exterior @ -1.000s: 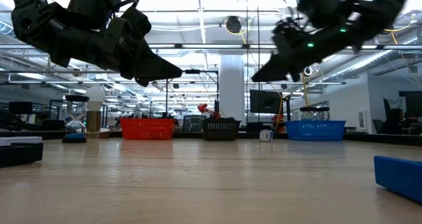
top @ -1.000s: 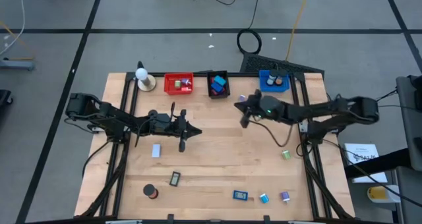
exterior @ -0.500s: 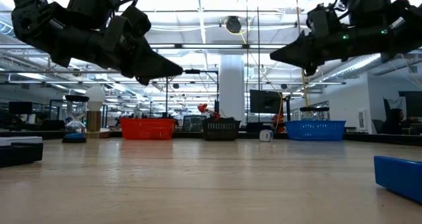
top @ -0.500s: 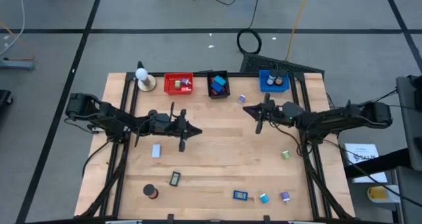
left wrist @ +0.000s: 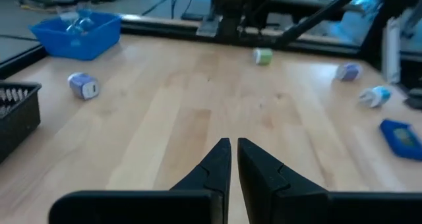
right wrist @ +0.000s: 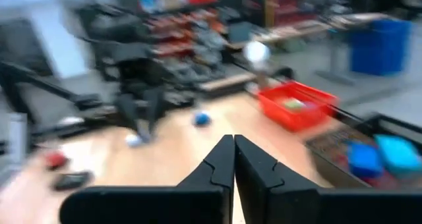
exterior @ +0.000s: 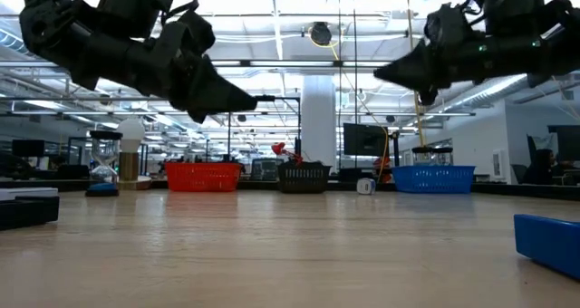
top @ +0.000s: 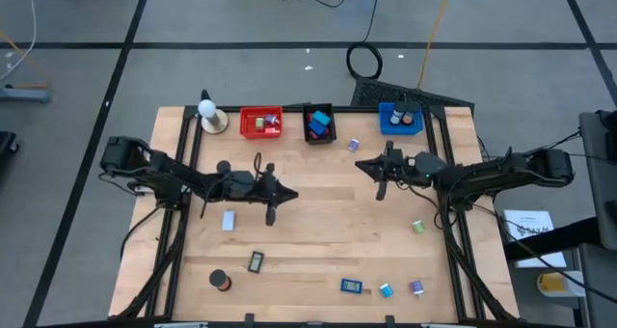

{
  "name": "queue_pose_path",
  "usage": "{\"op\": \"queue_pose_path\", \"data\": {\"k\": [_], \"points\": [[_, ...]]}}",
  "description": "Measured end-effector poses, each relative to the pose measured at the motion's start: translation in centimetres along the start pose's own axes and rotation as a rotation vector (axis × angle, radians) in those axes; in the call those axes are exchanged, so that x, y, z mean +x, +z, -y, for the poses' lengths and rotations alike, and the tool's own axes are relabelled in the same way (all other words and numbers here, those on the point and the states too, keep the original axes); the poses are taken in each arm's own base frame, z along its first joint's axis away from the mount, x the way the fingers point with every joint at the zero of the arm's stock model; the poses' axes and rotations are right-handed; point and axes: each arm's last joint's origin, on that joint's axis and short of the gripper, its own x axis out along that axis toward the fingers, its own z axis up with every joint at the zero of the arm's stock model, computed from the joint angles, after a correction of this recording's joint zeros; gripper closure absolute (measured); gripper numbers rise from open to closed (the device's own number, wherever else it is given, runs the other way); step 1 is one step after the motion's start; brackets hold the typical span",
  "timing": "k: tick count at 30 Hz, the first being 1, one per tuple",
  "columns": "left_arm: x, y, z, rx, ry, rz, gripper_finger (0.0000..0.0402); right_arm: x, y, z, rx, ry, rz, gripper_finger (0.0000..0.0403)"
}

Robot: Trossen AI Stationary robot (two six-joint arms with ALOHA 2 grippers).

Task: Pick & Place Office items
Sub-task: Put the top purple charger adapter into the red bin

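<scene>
My right fingers [right wrist: 234,159] are pressed together on nothing, hovering above the surface [top: 318,222] in front of the blue bin [top: 400,119]. My left fingers [left wrist: 231,159], near closed and empty too, hang well out from that bin, past the black bin [top: 319,123] and red bin [top: 260,123]. Some remaining office items lie far from the blue bin: a green clip [top: 418,227], a blue block [top: 351,287], a black roll [top: 222,281]. If I descend without opening, I risk knocking a piece away.

3 bins [top: 318,123] line the table's far edge; small office items [top: 352,287] lie along the near edge.
</scene>
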Motion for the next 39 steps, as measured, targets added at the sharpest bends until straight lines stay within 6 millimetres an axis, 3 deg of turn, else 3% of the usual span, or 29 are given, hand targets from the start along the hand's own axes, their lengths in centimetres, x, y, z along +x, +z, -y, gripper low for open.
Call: {"op": "queue_pose_path", "data": {"k": [7,13,18,25,30,34,39], "points": [[2.0,-1.7,1.2,0.093,0.040,-0.020,0.0371,0.6,-1.0,0.8,-0.026,-0.422,-0.219,0.0402],[3.3,-2.8,1.2,0.121,0.044,0.007,0.0371,1.9,-1.7,1.7,0.079,-0.575,-0.258,0.0378],[3.4,-3.0,1.1,0.121,0.046,0.014,0.0371,4.3,-2.7,3.0,0.147,-0.684,-0.310,0.0324],[3.4,-3.1,1.0,0.124,0.063,-0.003,0.0371,9.0,-3.1,4.2,0.168,-0.810,-0.380,0.0211],[3.4,-3.2,1.1,0.124,0.061,-0.010,0.0371,10.7,-4.1,4.9,0.136,-0.929,-0.362,0.0146],[3.4,-3.2,1.1,0.123,0.062,-0.009,0.0371,11.3,-4.7,5.5,0.153,-0.964,-0.354,0.0123],[3.4,-3.2,1.1,0.122,0.062,-0.008,0.0371,11.5,-5.9,6.4,0.180,-1.004,-0.368,0.0124]]}}
